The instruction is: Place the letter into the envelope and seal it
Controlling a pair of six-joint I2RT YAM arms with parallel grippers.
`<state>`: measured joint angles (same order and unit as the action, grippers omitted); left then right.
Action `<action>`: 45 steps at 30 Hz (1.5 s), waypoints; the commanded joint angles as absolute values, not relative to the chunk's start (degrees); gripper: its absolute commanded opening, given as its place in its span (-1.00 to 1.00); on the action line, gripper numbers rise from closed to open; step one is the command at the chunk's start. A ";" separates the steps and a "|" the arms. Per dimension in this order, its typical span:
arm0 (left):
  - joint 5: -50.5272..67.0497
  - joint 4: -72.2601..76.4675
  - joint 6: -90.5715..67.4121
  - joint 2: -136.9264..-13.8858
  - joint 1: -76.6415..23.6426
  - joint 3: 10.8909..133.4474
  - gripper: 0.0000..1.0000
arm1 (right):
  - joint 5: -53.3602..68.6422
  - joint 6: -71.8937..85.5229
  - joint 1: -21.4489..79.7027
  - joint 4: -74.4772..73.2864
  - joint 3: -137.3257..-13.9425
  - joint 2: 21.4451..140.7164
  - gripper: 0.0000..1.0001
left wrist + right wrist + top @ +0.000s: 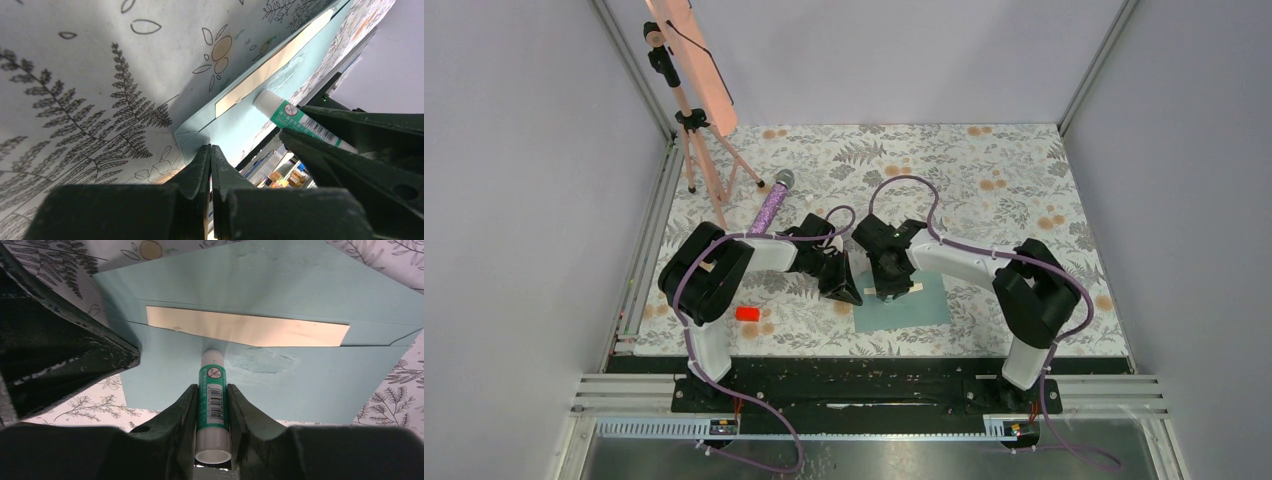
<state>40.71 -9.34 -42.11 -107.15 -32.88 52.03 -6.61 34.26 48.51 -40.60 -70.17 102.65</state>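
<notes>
One teal paper envelope [325, 375] lies mid-frame, one tan paper letter [250, 327] showing at its mouth. The right gripper [212, 389] clamps one green-and-white glue stick [212, 405]; the left gripper [210, 150] is closed, empty.

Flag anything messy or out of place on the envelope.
A patchy glue smear sits on the envelope, just below the exposed strip of the letter, beside the glue stick in the right gripper. It looks rough against smooth paper.
</notes>
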 commanded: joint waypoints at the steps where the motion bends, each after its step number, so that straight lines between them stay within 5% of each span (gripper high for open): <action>1: 33.57 -10.71 -40.08 -110.13 -33.44 50.89 -1.00 | -9.39 33.08 45.73 -43.05 -63.51 99.84 -1.00; 7: 33.63 -10.71 -40.17 -110.17 -33.49 50.89 -1.00 | -10.87 32.08 41.61 -42.66 -55.47 94.45 -1.00; 21: 33.51 -10.75 -40.17 -109.69 -33.55 50.85 -1.00 | -4.01 34.26 48.50 -41.43 -68.59 102.83 -1.00; 35: 33.45 -10.81 -40.09 -109.78 -33.56 50.71 -1.00 | -8.26 31.44 41.96 -41.13 -56.12 96.64 -1.00; 45: 33.24 -11.05 -40.03 -109.33 -33.49 50.45 -1.00 | -7.93 32.29 41.82 -41.88 -60.21 95.42 -1.00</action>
<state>40.77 -9.32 -42.11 -107.22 -32.88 52.03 -5.34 33.17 42.04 -38.44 -59.22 93.89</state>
